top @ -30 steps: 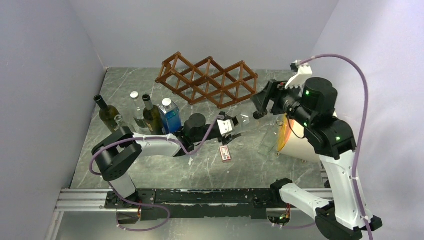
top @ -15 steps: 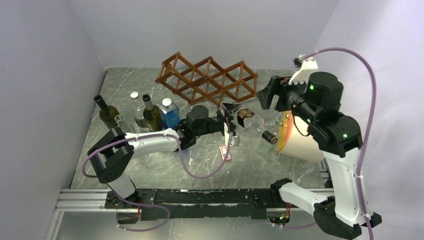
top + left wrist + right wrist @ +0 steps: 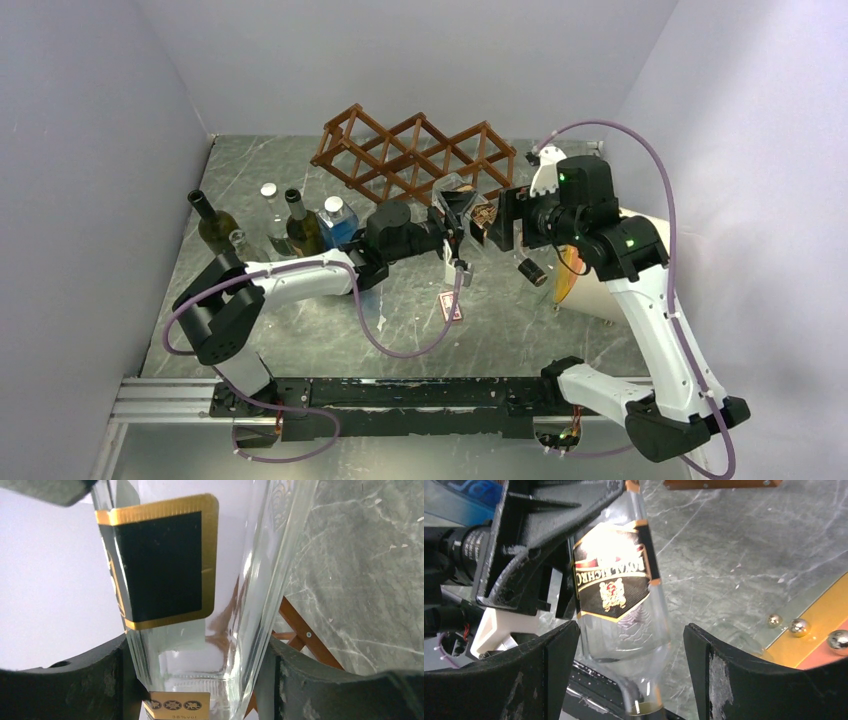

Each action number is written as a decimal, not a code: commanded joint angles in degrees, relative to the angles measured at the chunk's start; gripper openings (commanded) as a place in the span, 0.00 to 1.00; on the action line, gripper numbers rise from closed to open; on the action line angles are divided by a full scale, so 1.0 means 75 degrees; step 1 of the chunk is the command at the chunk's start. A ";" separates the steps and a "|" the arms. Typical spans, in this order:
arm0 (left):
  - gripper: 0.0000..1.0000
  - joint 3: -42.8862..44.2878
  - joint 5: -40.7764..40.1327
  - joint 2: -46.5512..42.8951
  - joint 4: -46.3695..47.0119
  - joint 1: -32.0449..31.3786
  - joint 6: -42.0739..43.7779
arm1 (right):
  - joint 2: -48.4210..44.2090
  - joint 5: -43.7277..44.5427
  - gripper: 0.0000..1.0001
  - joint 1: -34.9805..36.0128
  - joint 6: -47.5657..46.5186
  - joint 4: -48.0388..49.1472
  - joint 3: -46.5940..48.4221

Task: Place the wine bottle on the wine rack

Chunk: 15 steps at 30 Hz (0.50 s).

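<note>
The wine bottle (image 3: 478,213) is clear glass with a black-and-gold label. It hangs tilted above the table just in front of the wine rack (image 3: 415,158), its dark cap (image 3: 531,270) pointing down to the right. My left gripper (image 3: 455,218) is shut on the bottle's base end; both pads press the glass (image 3: 170,565) in the left wrist view (image 3: 200,680). My right gripper (image 3: 502,228) stands open astride the bottle's shoulder (image 3: 624,630). A gap shows beside the right finger (image 3: 734,675).
Two dark green bottles (image 3: 215,230) (image 3: 301,233), a clear bottle (image 3: 272,225) and a blue one (image 3: 340,228) stand at the left. A small red box (image 3: 452,305) lies on the marble table (image 3: 300,330). A round white object with an orange face (image 3: 585,280) sits at the right.
My left arm has lifted the bottle up and back toward the rack. My right arm has swung left and down, bringing its open jaws around the bottle's neck end.
</note>
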 commanded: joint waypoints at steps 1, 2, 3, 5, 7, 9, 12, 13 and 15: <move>0.07 0.0646 -0.0001 -0.0349 0.1389 0.0078 0.0433 | 0.0012 -0.0268 0.80 0.0041 -0.0229 -0.0061 -0.0429; 0.07 0.0681 -0.0031 -0.0331 0.1353 0.0078 0.0483 | 0.0056 -0.0306 0.79 0.0043 -0.0175 -0.0018 -0.0483; 0.07 0.0708 -0.0056 -0.0307 0.1333 0.0071 0.0507 | 0.0117 -0.0326 0.77 0.0041 -0.0131 0.0020 -0.0524; 0.07 0.0751 -0.0100 -0.0253 0.1316 0.0078 0.0503 | 0.0226 -0.0240 0.74 0.0052 -0.0036 0.0097 -0.0574; 0.07 0.0812 -0.0109 -0.0251 0.1212 0.0076 0.0514 | 0.0255 -0.0183 0.70 0.0053 0.0001 0.0230 -0.0631; 0.07 0.0822 -0.0063 -0.0253 0.1227 0.0089 0.0477 | 0.0166 -0.0130 0.65 0.0054 0.0035 0.0543 -0.0754; 0.07 0.0841 0.0012 -0.0278 0.1199 0.0090 0.0457 | 0.0081 -0.0208 0.63 0.0053 0.0106 0.0910 -0.0923; 0.07 0.0854 0.0036 -0.0286 0.1196 0.0090 0.0439 | 0.0138 -0.0289 0.63 0.0056 0.0123 0.0915 -0.0905; 0.07 0.0894 0.0027 -0.0284 0.1232 0.0087 0.0345 | 0.0270 -0.0464 0.60 0.0060 0.0088 0.0919 -0.0906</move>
